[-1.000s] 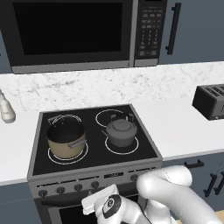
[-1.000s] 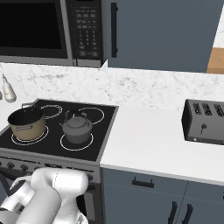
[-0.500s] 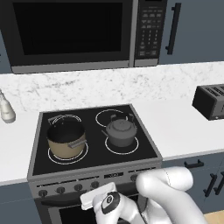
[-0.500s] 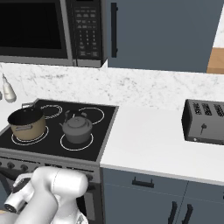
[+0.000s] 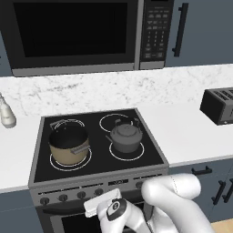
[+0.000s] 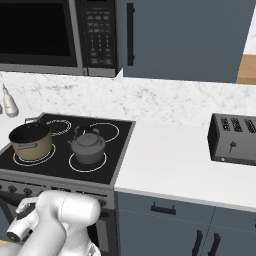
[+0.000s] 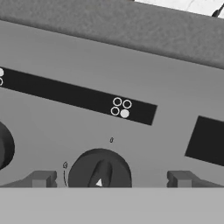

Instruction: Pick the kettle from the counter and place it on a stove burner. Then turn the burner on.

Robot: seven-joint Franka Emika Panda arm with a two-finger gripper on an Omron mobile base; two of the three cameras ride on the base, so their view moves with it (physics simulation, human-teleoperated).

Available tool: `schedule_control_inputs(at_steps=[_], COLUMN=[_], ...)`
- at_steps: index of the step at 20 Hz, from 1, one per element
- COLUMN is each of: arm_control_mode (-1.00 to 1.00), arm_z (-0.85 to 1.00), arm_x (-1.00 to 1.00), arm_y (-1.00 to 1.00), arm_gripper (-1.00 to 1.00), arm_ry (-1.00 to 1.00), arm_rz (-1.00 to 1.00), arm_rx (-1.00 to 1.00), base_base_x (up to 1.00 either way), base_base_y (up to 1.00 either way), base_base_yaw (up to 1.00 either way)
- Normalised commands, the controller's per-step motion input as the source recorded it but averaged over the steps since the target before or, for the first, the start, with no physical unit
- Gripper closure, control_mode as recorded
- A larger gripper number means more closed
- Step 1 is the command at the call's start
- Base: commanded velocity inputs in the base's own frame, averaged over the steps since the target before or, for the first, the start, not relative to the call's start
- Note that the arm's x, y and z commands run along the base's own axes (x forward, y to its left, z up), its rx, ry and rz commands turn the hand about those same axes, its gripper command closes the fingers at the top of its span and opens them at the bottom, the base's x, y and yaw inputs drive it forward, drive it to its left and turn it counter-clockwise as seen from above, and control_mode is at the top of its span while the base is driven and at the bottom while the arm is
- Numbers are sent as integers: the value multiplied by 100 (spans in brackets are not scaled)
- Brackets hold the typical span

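The dark grey kettle [image 5: 125, 138] [image 6: 88, 146] stands upright on the front right stove burner [image 5: 139, 154], whose thin white ring shows around its base and whose disc is black. White counter [image 5: 191, 132] lies to the right of the cooktop. My gripper [image 5: 103, 203] is low, in front of the stove's control panel. In the hand view my gripper [image 7: 111, 179] is open, its two fingertips [image 7: 41, 178] on either side of a black knob [image 7: 99, 169] without touching it. Above the knob, a four-circle icon [image 7: 120, 107] has its lower right circle filled.
A tan pot [image 5: 68, 143] [image 6: 31, 140] sits on the front left burner. A black toaster [image 5: 220, 105] [image 6: 234, 139] stands on the counter at right, a small bottle [image 5: 7, 113] at left. A microwave [image 5: 73, 34] hangs above. Another knob [image 7: 5, 146] sits at the hand view's left edge.
My hand has edged slightly up towards the control panel. The kettle and the pot have not moved.
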Motion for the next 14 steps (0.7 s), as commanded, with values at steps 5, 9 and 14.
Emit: schedule_control_inputs(at_steps=[5,9,14], arm_control_mode=[-100,-100,-100], arm_z=[0,0,0], arm_x=[0,8,22], arm_y=[0,0,16], arm_gripper=[100,100,100], arm_ry=[0,0,4], arm_rz=[0,0,0], arm_rx=[0,0,-13], base_base_x=[0,0,0], base_base_y=[0,0,0], base_base_yaw=[0,0,0])
